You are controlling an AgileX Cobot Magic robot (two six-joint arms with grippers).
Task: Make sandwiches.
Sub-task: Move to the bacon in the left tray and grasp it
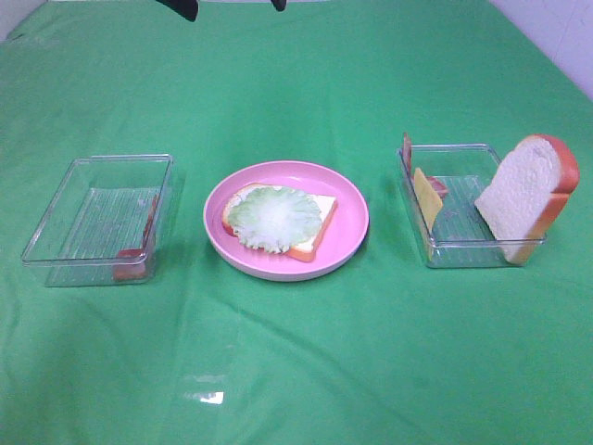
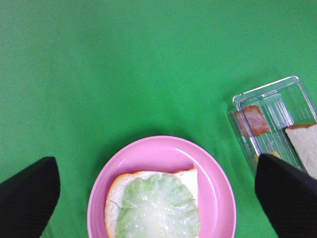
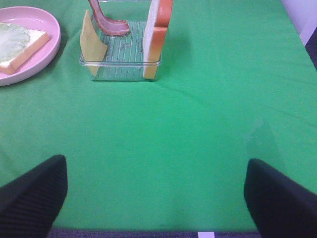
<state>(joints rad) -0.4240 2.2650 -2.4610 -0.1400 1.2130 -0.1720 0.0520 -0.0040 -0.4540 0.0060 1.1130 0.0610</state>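
A bread slice [image 1: 322,208] topped with a lettuce leaf [image 1: 273,218] lies on the pink plate [image 1: 278,269] at the centre. The clear tray [image 1: 459,246] on the right holds an upright bread slice [image 1: 523,190], a cheese slice [image 1: 427,195] and bacon [image 3: 111,25]. My left gripper [image 2: 156,161] hangs open high above the plate's far side, holding nothing; two dark fingertips [image 1: 188,9] show at the overhead view's top edge. My right gripper [image 3: 154,162] stands open and holds nothing over the cloth, short of the right tray and apart from it.
A second clear tray [image 1: 97,222] on the left holds a bacon strip [image 1: 141,255] against its right wall. Green cloth [image 1: 296,371] covers the table. The table's near edge [image 3: 148,231] shows just under my right gripper.
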